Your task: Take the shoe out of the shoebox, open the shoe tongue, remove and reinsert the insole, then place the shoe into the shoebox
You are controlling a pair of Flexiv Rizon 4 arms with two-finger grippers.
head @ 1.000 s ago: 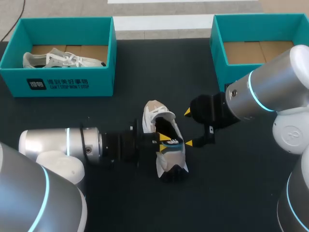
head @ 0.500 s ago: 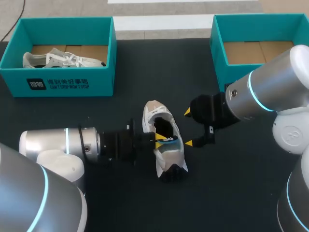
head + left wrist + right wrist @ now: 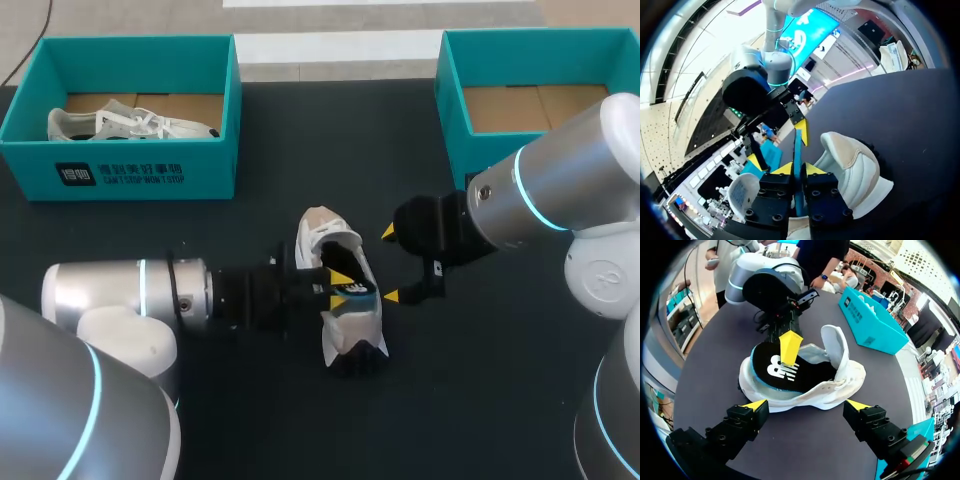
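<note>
White shoe [image 3: 350, 325], left gripper [image 3: 341, 287] pinching insole [image 3: 785, 371] edge, right gripper [image 3: 390, 264] spread alongside

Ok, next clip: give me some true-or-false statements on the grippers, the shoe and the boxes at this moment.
1. The left gripper is shut on the insole. True.
2. The right gripper is clamped on the shoe. False: it is open, beside the shoe.
3. That shoe lies inside a box. False: it lies on the table.
4. The left shoebox holds a second shoe. True.
</note>
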